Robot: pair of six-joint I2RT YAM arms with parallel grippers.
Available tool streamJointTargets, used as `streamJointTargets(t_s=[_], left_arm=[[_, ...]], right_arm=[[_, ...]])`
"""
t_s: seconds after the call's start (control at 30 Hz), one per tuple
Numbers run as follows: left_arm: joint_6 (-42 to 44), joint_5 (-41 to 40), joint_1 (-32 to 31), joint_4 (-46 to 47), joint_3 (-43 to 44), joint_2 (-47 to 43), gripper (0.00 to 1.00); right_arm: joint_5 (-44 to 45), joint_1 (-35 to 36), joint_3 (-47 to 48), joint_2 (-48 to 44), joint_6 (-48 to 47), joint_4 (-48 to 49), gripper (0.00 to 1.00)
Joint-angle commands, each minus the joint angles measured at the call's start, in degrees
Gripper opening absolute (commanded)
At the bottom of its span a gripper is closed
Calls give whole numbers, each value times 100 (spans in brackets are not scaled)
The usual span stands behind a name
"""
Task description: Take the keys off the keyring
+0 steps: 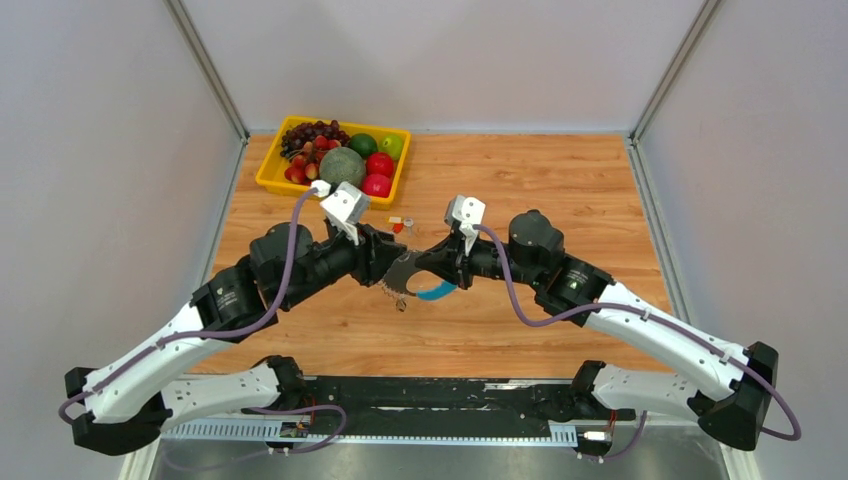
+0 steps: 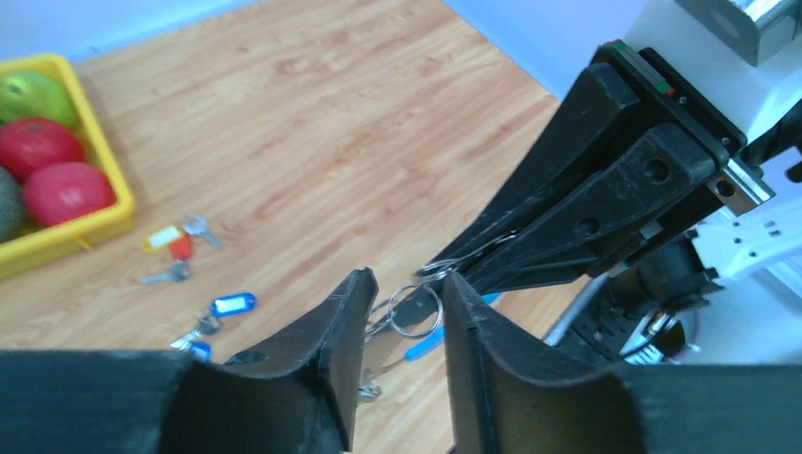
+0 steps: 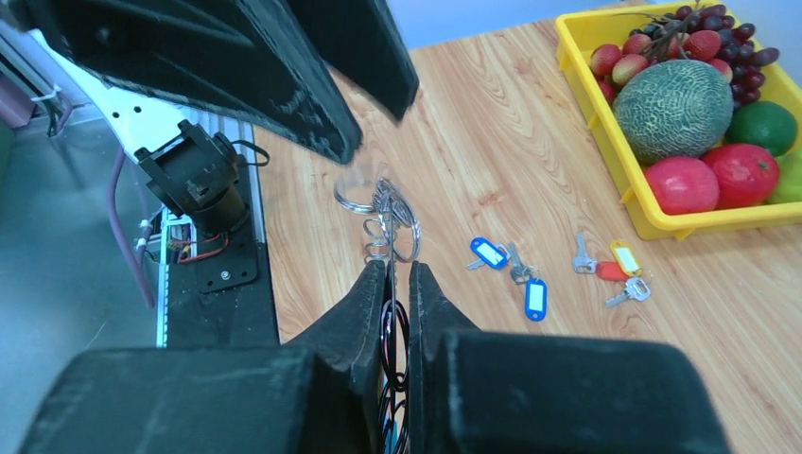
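Right gripper (image 3: 397,274): pinched narrow on the keyring (image 3: 383,203), likely to steady it at frame centre.
Left gripper (image 2: 409,282): fingers parted around a small split ring, seemingly ready to work a key off.
Keys (image 3: 536,298): several tagged ones lie loose on the table (image 1: 560,200), just left of centre.
Hidden: the hoop's lower part, behind the right fingers.

Keyring (image 1: 433,292) hangs raised; tagged keys (image 3: 489,253) lie scattered nearby.
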Motion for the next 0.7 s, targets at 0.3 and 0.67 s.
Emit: streamJointTargets(t_s=[0.3,0.67], left_arm=[[-198,-760,23,212,-136,-563,97],[-295,-1070,26,85,-442,-939,100]], right_arm=[[759,-10,80,-577,98,35,0],[1327,-8,82,-889,114,-185,0]])
